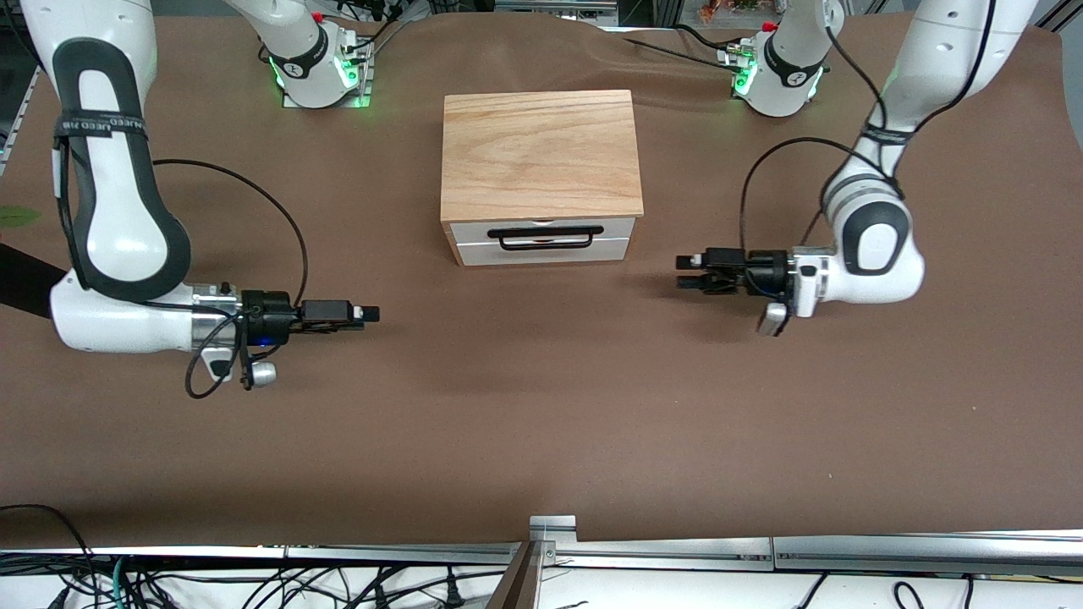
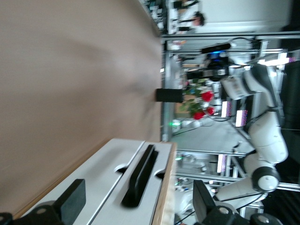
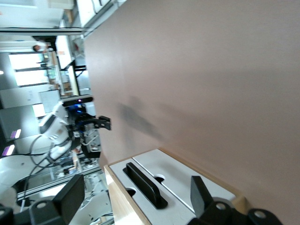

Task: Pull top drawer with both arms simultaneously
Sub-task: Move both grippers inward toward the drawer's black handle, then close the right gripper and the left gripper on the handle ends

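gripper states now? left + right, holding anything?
Left gripper: open, empty, over bare table toward the left arm's end, clear of the top drawer.
Right gripper: open, empty, over bare table toward the right arm's end.

I see bare table btwn both open jaw sets, wooden box beside that gap, black handle unblocked in front.

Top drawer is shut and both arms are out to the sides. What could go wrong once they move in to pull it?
1. The black wire handle is one narrow bar; the open left claw and open right claw may collide sharing it.
2. It sits just above the lower drawer front, so a claw could catch that instead of the top drawer.
3. The wooden box looks unfastened; uneven pulls may slide it.
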Robot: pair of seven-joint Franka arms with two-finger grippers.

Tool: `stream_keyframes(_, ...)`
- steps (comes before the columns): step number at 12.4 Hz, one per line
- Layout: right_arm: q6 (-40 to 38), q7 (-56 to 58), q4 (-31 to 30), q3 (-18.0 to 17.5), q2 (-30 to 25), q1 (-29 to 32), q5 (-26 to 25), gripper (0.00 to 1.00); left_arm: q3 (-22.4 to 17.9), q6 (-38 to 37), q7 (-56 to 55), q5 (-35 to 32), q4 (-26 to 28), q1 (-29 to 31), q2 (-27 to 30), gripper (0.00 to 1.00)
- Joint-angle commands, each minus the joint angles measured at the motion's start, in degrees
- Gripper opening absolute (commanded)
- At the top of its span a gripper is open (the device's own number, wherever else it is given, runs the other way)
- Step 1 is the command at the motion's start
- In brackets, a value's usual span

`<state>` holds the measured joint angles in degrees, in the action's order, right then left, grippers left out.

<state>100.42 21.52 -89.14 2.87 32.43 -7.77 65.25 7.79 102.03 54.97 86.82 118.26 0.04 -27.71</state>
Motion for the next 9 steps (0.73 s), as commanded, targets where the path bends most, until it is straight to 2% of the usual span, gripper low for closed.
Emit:
stream_keyframes(1,-0.1,4.1,-1.3,-0.6,0.6,-0.5,6.3,1.0,3.4,-0.3,11.9,12.6,2.5,-2.2,-3.5,1.0)
stream_keyframes(3,0.2,5.8,-1.6,-0.9,1.8,-2.3,11.4,1.0,4.8,-0.3,14.9,14.9,4.4,-2.9,-3.9,1.0)
stream_keyframes(5,0.0,12.5,-2.1,-0.9,4.2,-3.0,16.3,1.0,5.9,-0.4,19.7,16.7,7.8,-2.9,-4.0,0.97)
stream_keyframes(9,-0.1,16.9,-3.7,-0.9,5.1,-5.2,18.1,1.0,9.0,0.1,26.6,17.8,11.5,-2.9,-4.2,0.89)
